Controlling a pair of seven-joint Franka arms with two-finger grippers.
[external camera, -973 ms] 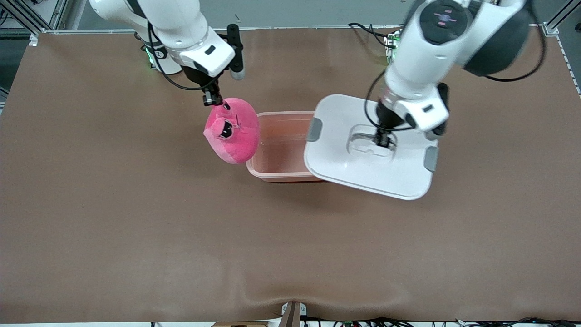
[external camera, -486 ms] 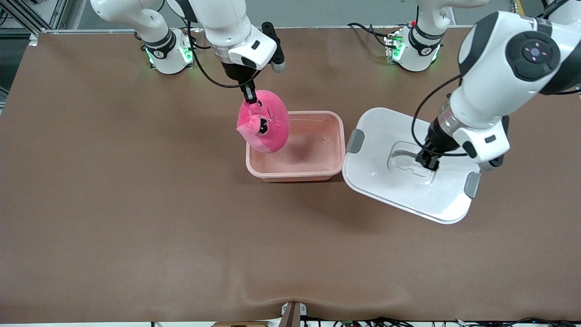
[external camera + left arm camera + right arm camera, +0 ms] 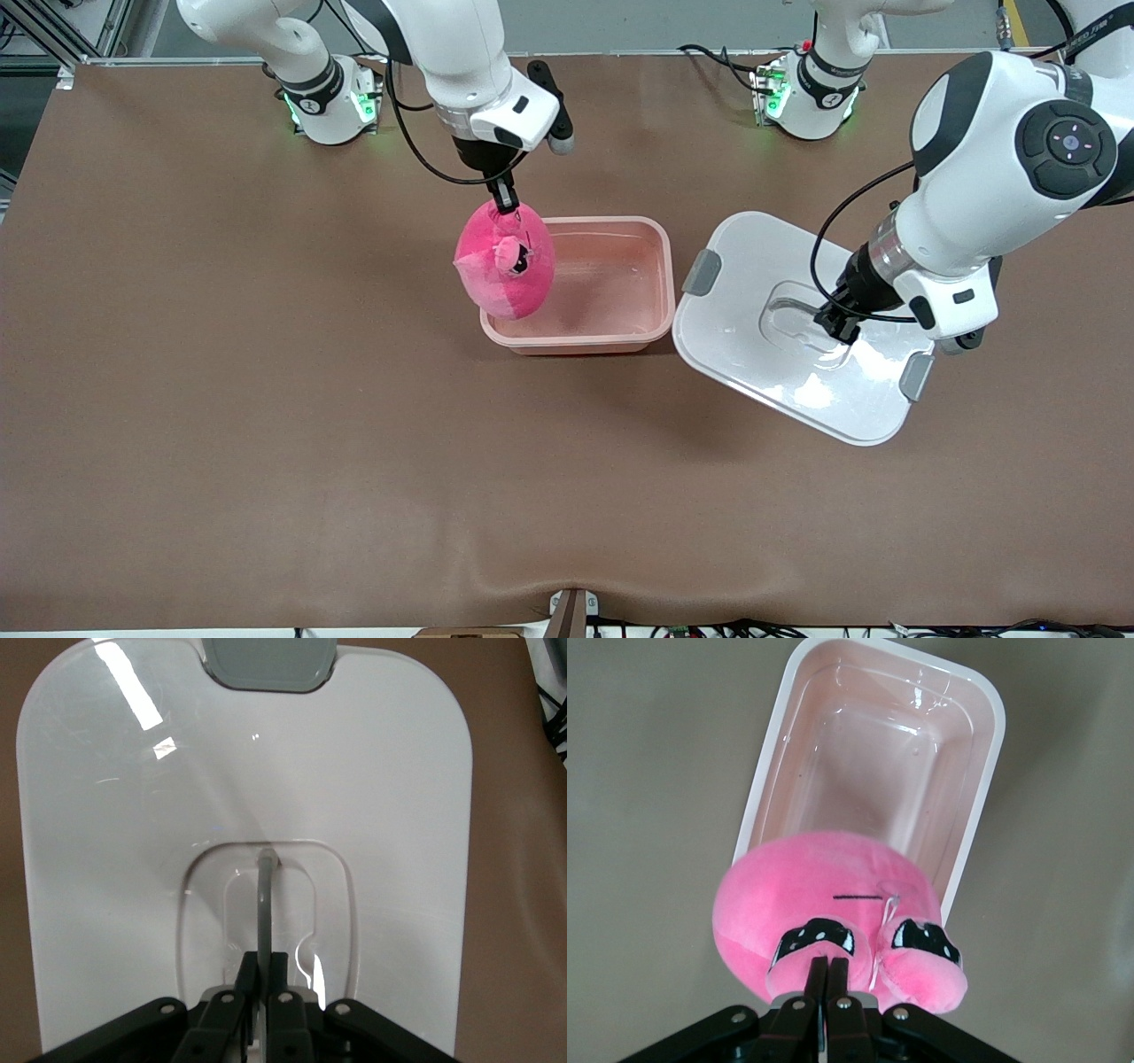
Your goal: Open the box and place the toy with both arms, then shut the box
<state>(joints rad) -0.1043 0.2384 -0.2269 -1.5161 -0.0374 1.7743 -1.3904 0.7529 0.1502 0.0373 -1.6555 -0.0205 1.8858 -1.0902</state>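
dangling toy (image 3: 505, 270) over box (image 3: 620, 335), left gripper (image 3: 838, 324) clamping lid (image 3: 753, 354)

You see a fuzzy, matt plush toy (image 3: 505, 270), a smooth translucent pink plastic box (image 3: 611, 332), a glossy white plastic lid (image 3: 753, 354), and a matt brown table covering (image 3: 266, 399).
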